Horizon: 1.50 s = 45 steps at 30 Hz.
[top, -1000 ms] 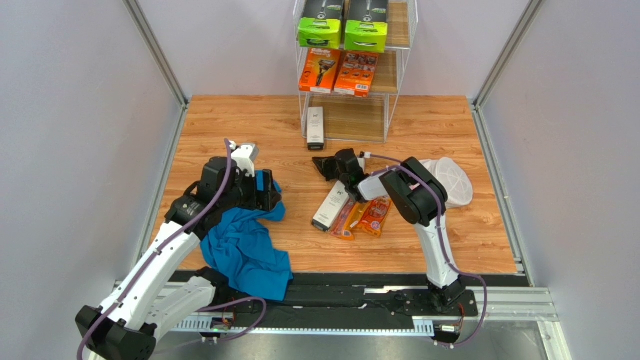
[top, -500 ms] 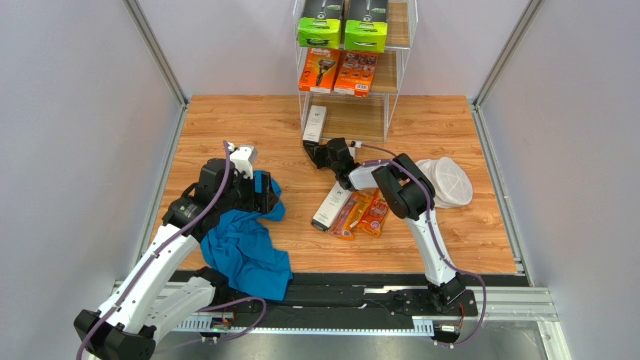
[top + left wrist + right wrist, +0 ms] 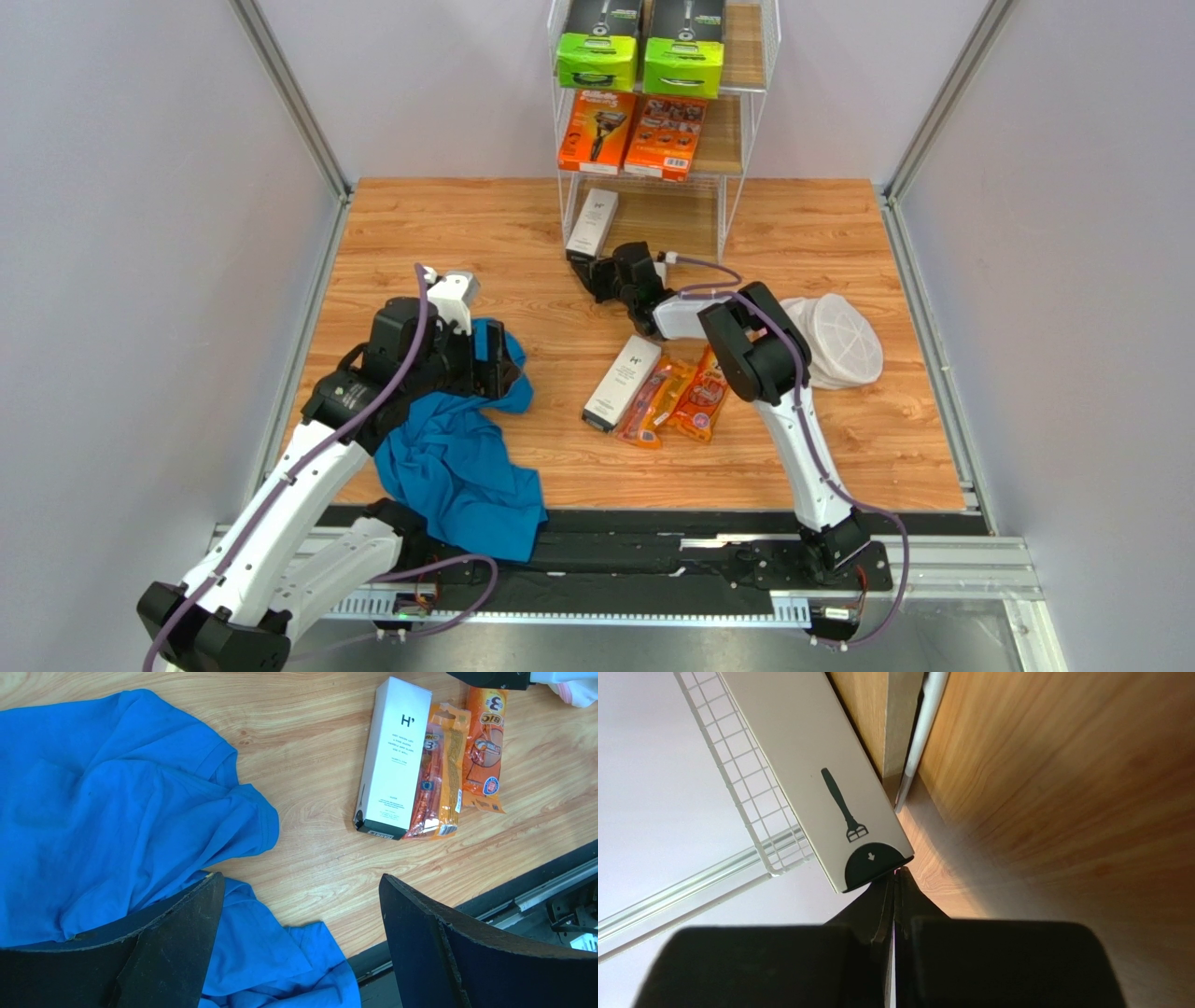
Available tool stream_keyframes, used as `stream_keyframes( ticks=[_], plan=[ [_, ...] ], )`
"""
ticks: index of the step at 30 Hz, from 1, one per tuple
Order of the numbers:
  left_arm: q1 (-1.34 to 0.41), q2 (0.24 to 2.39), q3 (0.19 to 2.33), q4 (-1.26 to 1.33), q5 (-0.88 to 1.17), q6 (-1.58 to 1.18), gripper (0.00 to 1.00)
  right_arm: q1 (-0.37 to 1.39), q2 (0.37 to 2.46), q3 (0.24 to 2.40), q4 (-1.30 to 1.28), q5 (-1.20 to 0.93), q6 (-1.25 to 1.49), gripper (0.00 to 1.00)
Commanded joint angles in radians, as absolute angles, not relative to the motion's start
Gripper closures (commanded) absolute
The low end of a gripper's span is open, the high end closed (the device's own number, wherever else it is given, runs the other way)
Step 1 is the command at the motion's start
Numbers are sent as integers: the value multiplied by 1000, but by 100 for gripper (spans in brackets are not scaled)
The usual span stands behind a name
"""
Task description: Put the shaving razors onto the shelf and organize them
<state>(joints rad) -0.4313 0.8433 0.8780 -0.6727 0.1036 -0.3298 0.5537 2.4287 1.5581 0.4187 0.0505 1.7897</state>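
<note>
The right claw point(image 3: 603, 275) is clenched on nothing. Its joined tips butt the near end of a slim white box point(image 3: 593, 221) at the front left corner of the bottom tier of the shelf point(image 3: 671, 224), judged to be a pushing posture. The left claw point(image 3: 298, 885) is released and empty above the blue cloth point(image 3: 105, 798), well clear of the shelf. A second white box point(image 3: 622, 381) and orange blister packs point(image 3: 680, 399) lie on the counter point(image 3: 421, 224) before the shelf.

Not determinable: whether the pushed box's far end rests on the tier. The shelf's top is cut off.

The shelf point(image 3: 659, 224) is cut off at the top.
</note>
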Motion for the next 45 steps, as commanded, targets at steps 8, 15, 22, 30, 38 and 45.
stream_keyframes(
  ticks=[8, 15, 22, 30, 38, 45],
  plan=[
    [-426, 825, 907, -670, 98, -307, 10, 520, 2442, 1509, 410, 45, 1819, 100],
    [-426, 822, 905, -672, 97, -307, 10, 506, 2433, 1496, 409, 55, 1825, 100],
    [-426, 822, 905, -670, 100, -307, 10, 499, 2401, 1456, 443, 34, 1798, 100],
    [-426, 824, 904, -669, 107, -307, 10, 514, 2218, 1292, 452, -31, 1614, 100],
    [-426, 816, 902, -664, 115, -305, 10, 512, 1894, 1089, 212, 88, 1295, 79],
    [-426, 816, 900, -661, 127, -304, 10, 512, 1663, 1012, 5, 337, 1062, 29]
  ],
)
